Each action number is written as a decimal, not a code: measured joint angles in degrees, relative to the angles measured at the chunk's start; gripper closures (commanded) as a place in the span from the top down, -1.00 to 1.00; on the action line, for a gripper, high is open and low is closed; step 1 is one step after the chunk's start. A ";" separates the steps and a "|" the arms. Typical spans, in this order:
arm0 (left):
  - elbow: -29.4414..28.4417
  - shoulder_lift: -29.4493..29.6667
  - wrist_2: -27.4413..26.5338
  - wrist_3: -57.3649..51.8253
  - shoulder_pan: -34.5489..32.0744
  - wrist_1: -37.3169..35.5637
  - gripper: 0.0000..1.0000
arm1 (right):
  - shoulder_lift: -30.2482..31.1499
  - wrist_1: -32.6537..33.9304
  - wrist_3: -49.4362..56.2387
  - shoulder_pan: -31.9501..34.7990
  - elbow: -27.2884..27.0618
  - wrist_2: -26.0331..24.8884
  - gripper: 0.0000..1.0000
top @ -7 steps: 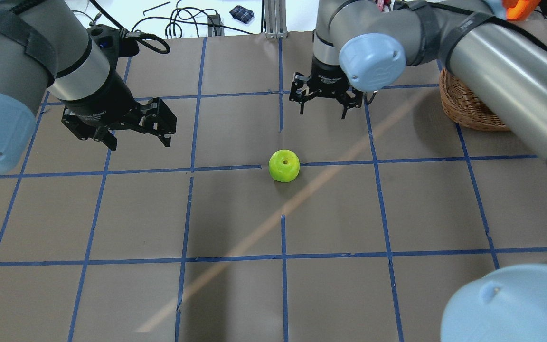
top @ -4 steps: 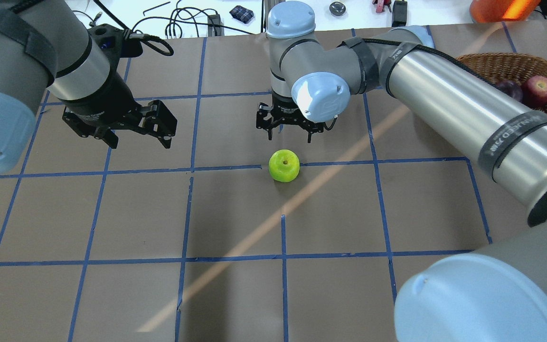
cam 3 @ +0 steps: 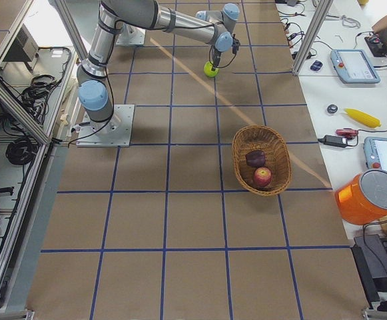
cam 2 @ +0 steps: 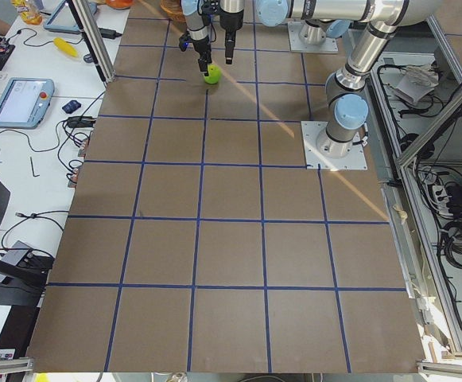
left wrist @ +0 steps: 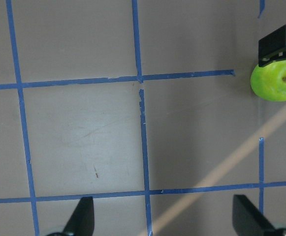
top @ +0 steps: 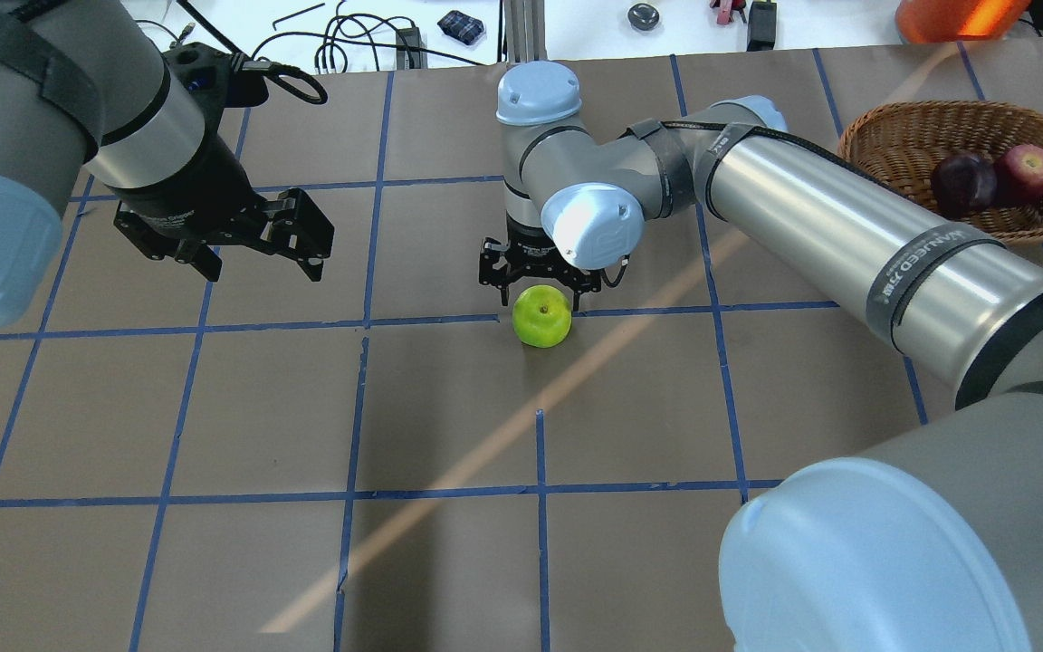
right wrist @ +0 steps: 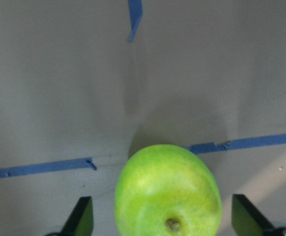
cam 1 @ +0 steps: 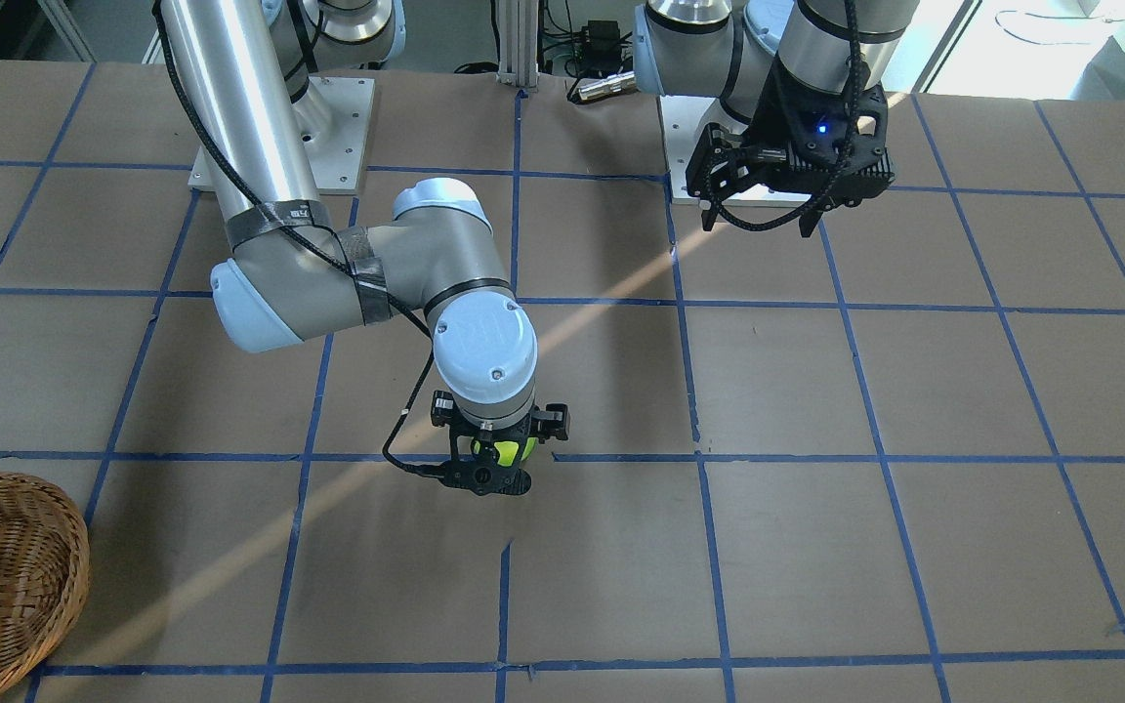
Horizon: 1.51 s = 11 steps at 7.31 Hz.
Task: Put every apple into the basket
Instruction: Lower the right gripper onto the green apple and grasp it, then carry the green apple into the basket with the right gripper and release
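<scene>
The green apple (top: 541,316) sits on the brown table at a blue tape crossing; it also shows in the front view (cam 1: 505,450) and the right wrist view (right wrist: 168,194). My right gripper (top: 535,288) is open and lowered over it, with one finger (right wrist: 81,216) on each side and gaps between. The maroon apple (top: 962,181) and the red apple (top: 1024,169) lie in the wicker basket (top: 884,127) at the far right. My left gripper (top: 261,267) is open and empty, hovering to the left of the green apple (left wrist: 275,81).
The right arm's long link (top: 829,226) stretches between the basket and the green apple. An orange container (top: 947,16) and cables (top: 340,45) lie beyond the table's far edge. Arm base plates (cam 1: 328,127) are on the robot's side.
My right gripper has moved a short way to the green apple and come down around it. The left arm and the apple have stayed put.
</scene>
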State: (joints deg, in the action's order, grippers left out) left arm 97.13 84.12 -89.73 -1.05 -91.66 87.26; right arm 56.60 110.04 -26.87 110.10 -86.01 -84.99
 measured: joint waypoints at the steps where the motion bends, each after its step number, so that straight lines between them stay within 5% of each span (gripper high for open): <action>1: -0.01 0.00 0.00 0.00 0.07 0.01 1.00 | -0.08 2.61 -0.03 0.02 -1.76 0.07 1.00; 2: -0.04 0.00 0.00 0.00 0.12 0.01 1.00 | -0.10 4.36 -0.03 0.02 -2.67 0.15 1.00; 3: -0.07 0.00 0.00 0.00 0.14 0.01 1.00 | -0.12 5.12 -0.07 0.02 -3.10 0.17 0.43; 4: -0.08 -0.03 -0.03 0.00 0.19 0.04 1.00 | -0.15 5.42 -0.14 0.02 -3.25 0.17 -0.74; 5: -0.09 -0.06 -0.06 0.00 0.22 0.07 1.00 | -0.08 5.51 -0.10 0.02 -3.25 0.16 -1.00; 9: -0.09 -0.16 -0.40 0.00 0.25 0.25 1.00 | 2.90 4.25 0.05 -2.80 -2.15 -0.56 -1.00; 11: 0.05 -0.24 -0.42 0.00 0.25 0.27 1.00 | 8.10 -3.34 3.05 -11.99 1.20 -1.12 -1.00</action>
State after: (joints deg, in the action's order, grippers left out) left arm 97.19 83.87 -90.15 -1.06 -91.41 87.54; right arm 64.69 106.70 -23.82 98.12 -84.81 -86.10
